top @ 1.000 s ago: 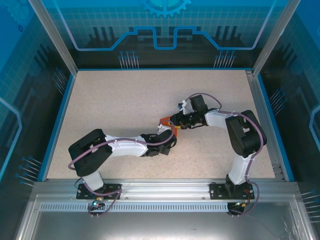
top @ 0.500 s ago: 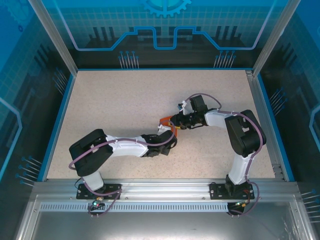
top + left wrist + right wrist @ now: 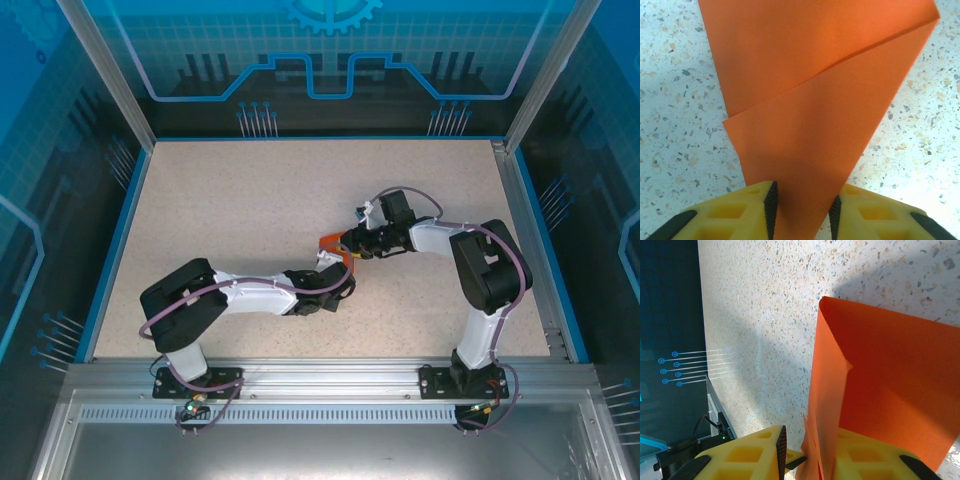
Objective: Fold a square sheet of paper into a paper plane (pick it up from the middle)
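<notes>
The square sheet of paper (image 3: 328, 242) is bright orange and creased into a pointed shape, lying mid-table between both arms. In the left wrist view the paper (image 3: 815, 100) lies flat with a diagonal fold, and its narrow tip runs between the fingers of my left gripper (image 3: 802, 212). The jaws stand apart on either side of the tip, and the paper is not buckled. In the right wrist view a raised flap of the paper (image 3: 890, 390) stands on edge between the fingers of my right gripper (image 3: 810, 455). The flap leans on the right finger, and a gap shows at the left pad (image 3: 782, 450).
The speckled table (image 3: 230, 200) has a blue rim and metal frame posts around it. My left gripper (image 3: 338, 264) and right gripper (image 3: 351, 243) nearly touch over the paper. One yellow finger of the left gripper (image 3: 799, 460) shows between the right gripper's jaws.
The left arm has stayed in place by the paper. The right arm and the paper stay where they were.
</notes>
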Motion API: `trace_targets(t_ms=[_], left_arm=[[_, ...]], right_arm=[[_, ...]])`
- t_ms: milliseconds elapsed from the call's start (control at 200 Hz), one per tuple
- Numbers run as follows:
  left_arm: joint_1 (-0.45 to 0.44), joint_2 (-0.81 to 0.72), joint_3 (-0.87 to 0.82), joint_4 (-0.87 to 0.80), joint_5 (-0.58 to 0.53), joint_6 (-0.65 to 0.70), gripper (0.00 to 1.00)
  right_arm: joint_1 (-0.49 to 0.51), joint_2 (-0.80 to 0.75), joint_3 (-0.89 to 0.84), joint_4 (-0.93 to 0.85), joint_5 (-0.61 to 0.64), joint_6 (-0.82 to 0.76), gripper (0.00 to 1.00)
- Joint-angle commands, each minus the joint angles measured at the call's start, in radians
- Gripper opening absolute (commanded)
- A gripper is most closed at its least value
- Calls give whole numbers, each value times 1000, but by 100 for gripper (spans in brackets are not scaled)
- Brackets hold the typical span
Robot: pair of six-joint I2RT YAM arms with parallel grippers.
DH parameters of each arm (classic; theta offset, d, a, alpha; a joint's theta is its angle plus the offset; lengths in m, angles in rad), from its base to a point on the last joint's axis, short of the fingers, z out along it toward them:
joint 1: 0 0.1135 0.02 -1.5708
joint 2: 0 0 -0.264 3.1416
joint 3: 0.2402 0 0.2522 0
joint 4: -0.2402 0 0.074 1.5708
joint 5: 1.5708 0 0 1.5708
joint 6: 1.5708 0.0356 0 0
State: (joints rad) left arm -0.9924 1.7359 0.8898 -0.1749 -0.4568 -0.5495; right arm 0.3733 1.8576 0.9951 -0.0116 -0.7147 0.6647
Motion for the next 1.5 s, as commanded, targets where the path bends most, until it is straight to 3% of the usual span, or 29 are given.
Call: trace_targets(t_ms=[0,360,555,690,875,1020,1495], left_arm=[[-8,2,24,-14,-26,14,33],[-8,-11,17,8,-32,24,20],[-1,-30,-7,60,6,33,15],[26,-59,-50,149,106,55,14],[110,-83,-118,296,320,58,13],[176,-81,-160,384,477,41,13],[300,-61,-306,653,727,-78,14]], right_arm=[[12,10,20,-28,-2,3,27],[10,-10,14,-48,14,-10,28],[-15,-95,-16,-92,76,-37,36],[-52,-192,-72,-102,137,-51,43],[-65,-282,-151,-70,159,-40,45],[-52,-317,-196,-22,151,-22,41],[64,-249,-194,59,142,31,27]])
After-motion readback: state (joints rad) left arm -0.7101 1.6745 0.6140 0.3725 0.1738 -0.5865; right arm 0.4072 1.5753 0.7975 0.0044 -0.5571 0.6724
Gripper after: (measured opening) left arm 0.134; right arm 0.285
